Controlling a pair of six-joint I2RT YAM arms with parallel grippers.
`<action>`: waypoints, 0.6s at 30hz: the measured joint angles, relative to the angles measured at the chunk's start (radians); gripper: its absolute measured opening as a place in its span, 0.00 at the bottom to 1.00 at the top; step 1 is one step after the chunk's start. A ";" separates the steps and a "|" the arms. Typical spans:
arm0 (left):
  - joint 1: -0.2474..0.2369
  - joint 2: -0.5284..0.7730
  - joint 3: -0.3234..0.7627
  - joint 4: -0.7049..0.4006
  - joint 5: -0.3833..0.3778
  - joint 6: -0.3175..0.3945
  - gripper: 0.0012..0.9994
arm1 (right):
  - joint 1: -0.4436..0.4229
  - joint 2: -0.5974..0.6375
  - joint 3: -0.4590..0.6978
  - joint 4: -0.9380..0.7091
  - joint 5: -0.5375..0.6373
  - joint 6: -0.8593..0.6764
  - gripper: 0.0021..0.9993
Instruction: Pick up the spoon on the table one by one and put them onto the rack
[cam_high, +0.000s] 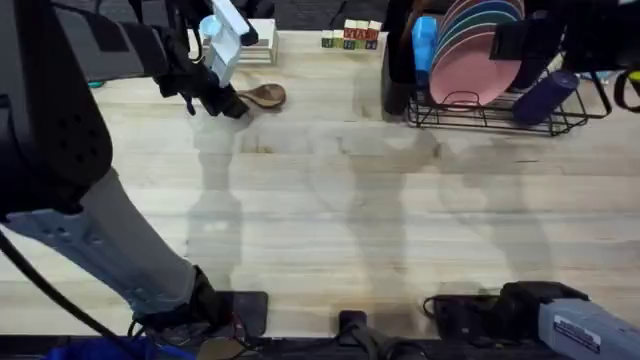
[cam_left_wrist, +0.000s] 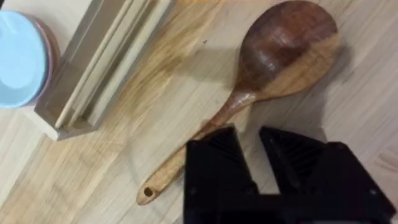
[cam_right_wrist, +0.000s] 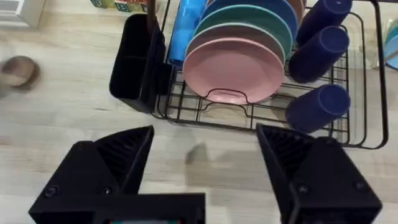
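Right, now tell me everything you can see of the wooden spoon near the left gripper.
The spoon is brown wood with visible grain, darker in the oval bowl and lighter along one rim. Its slim handle tapers to a rounded end with a small hole. It lies flat on the pale wooden table, near the far left, beside a light wooden tray-like block. The left gripper hangs just over the handle, its black fingers slightly parted, one overlapping the handle in the wrist view; whether they touch it is unclear.
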 joint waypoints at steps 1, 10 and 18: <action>0.000 0.000 0.000 -0.001 0.001 0.001 0.27 | 0.000 0.000 0.000 0.000 0.000 0.000 1.00; -0.003 0.001 -0.004 -0.008 0.007 0.001 0.05 | 0.000 0.000 0.000 0.000 0.000 0.000 1.00; -0.003 0.002 -0.004 -0.008 0.007 0.001 0.05 | 0.000 0.000 0.000 0.000 0.000 0.000 1.00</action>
